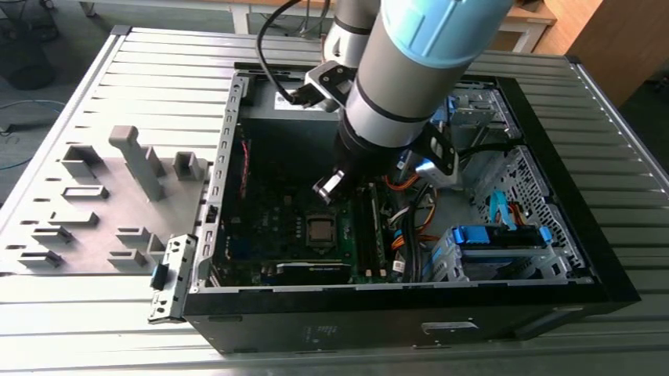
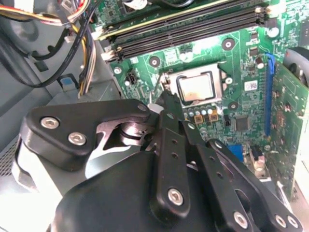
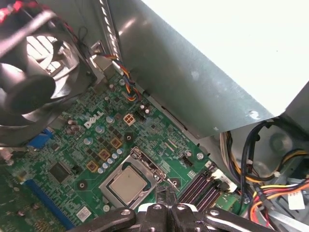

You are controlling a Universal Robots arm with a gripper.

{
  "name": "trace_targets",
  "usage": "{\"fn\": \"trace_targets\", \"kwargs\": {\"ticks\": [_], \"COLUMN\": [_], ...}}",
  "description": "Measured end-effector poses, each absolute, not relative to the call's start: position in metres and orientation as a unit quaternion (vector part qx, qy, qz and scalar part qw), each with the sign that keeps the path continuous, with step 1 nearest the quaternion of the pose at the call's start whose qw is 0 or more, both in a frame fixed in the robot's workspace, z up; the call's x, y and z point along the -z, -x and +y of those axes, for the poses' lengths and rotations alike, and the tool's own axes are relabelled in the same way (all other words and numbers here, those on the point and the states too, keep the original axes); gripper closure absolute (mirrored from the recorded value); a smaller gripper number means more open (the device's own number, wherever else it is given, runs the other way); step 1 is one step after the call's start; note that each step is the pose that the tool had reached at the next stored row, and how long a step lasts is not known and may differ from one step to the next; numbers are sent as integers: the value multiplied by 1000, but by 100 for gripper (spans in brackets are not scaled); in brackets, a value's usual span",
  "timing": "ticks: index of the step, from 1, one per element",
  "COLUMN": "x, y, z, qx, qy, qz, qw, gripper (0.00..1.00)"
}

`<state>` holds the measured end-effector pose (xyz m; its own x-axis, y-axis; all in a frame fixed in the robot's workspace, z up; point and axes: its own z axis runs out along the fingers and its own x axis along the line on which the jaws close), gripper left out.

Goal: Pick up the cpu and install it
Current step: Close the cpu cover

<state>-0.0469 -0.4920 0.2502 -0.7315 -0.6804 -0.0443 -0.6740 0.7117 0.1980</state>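
Note:
The cpu point(image 1: 319, 228) is a small square chip with a silver-grey top, lying flat in its socket on the green motherboard point(image 1: 274, 207) inside the open computer case point(image 1: 222, 188). Both wrist views show the cpu point(image 2: 195, 88) point(image 3: 127, 185) seated inside the metal socket frame. My gripper point(image 1: 329, 188) hangs low inside the case, just above and beside the socket. Its black fingers point(image 2: 168, 126) meet at a point at the socket's edge, next to the thin wire lever point(image 2: 159, 80). The gripper point(image 2: 165, 98) point(image 3: 166, 199) looks shut, with nothing seen between the tips.
Memory slots point(image 2: 193, 24) run beside the socket, and bundles of black, yellow and orange cables point(image 2: 82, 34) hang near them. A round black fan point(image 3: 29, 82) and a big grey metal box point(image 3: 193, 72) border the board. A grey fixture plate point(image 1: 105, 196) lies outside the case.

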Motion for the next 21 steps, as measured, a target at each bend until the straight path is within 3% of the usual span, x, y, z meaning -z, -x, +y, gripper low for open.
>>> {"fn": "trace_targets", "kwargs": {"ticks": [10,21], "x": [-273,-275], "y": [47,48], "z": [-492,-492], "qx": [101,101], "qy": [-366,-366], "qz": [-925,-925], "qw": [16,16], "gripper": [89,89]}}
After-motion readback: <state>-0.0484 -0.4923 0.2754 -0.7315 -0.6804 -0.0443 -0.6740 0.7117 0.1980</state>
